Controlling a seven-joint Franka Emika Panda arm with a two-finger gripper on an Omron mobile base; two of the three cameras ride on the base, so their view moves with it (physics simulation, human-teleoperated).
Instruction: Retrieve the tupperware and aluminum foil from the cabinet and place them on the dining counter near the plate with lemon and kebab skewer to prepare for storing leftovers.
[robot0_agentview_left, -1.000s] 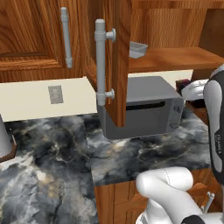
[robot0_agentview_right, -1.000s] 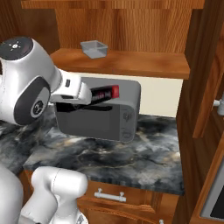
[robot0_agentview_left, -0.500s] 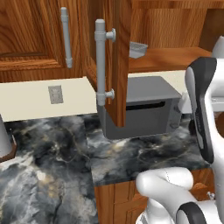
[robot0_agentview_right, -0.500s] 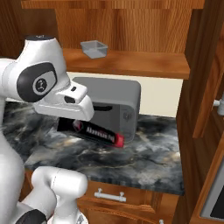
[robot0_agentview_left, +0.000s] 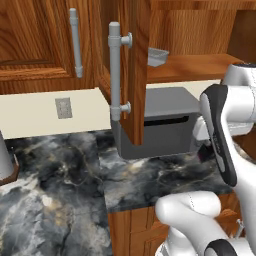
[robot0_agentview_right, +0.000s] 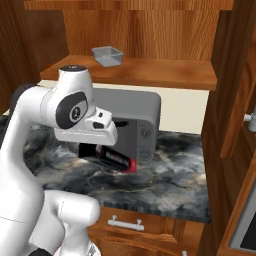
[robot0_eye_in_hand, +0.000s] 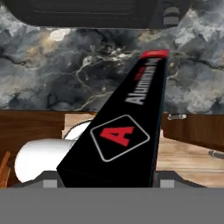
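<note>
My gripper (robot0_agentview_right: 98, 150) is shut on the aluminum foil (robot0_agentview_right: 114, 158), a long black box with a red end, held low and slanted over the marble worktop in front of the microwave. In the hand view the aluminum foil (robot0_eye_in_hand: 127, 131) runs up from between the jaws, its red end farthest from me. The tupperware (robot0_agentview_right: 107, 55), a small grey tub, sits on the open cabinet's shelf (robot0_agentview_right: 150, 75); the left base view shows the tupperware (robot0_agentview_left: 156, 56) behind the open cabinet door (robot0_agentview_left: 131, 70). The dining counter and the plate with lemon and kebab skewer are out of view.
A grey microwave (robot0_agentview_right: 137, 120) stands under the shelf on the veined marble worktop (robot0_agentview_right: 175, 180). The open door's long bar handle (robot0_agentview_left: 115, 70) juts out at the left. Wooden drawers (robot0_agentview_right: 130, 225) lie below the worktop edge, and a tall wooden panel (robot0_agentview_right: 230, 90) rises on the right.
The arm has swung down, carrying the foil box from level with the microwave's top to low over the worktop. The box now slants with its red end down and right.
</note>
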